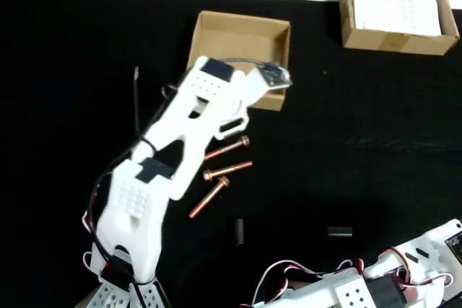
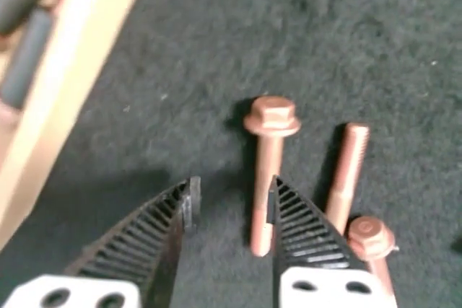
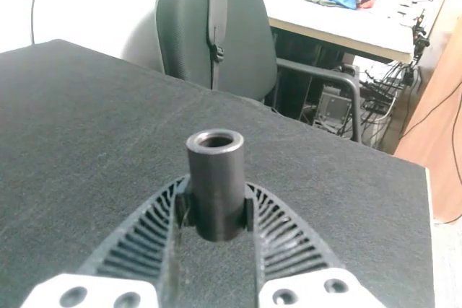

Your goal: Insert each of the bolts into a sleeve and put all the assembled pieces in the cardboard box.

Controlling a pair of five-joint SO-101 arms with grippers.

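Nearest, at the front edge of the black worktop point(image 1: 375, 142): right hand point(image 3: 216, 203), shut tight on a dark sleeve point(image 3: 214, 178), held upright clear of the cloth, open bore up, both ribbed fingers point(image 3: 281, 239) pressed against its lower half. A little farther in, lying well apart on the worktop: a second sleeve point(image 1: 239, 230) and a third sleeve point(image 1: 339, 232). Beyond those, three copper bolts in a loose row, all bare: near bolt point(image 1: 209, 198), middle bolt point(image 1: 227, 169), far bolt point(image 1: 226, 148). Above the far bolt, left hand point(image 2: 231, 196), partly open and holding nothing, one fingertip point(image 2: 278, 200) just beside that bolt's shank, the other over bare cloth on the box side; cannot tell whether tip and shank touch. Just past the bolts, the open cardboard box point(image 1: 238, 37), with the left arm's wrist hanging over its near wall; inside, against that wall, something dark point(image 2: 25, 55) and blurred, not identifiable. Farthest, at the right rear corner, a second box point(image 1: 390, 41) with white contents.
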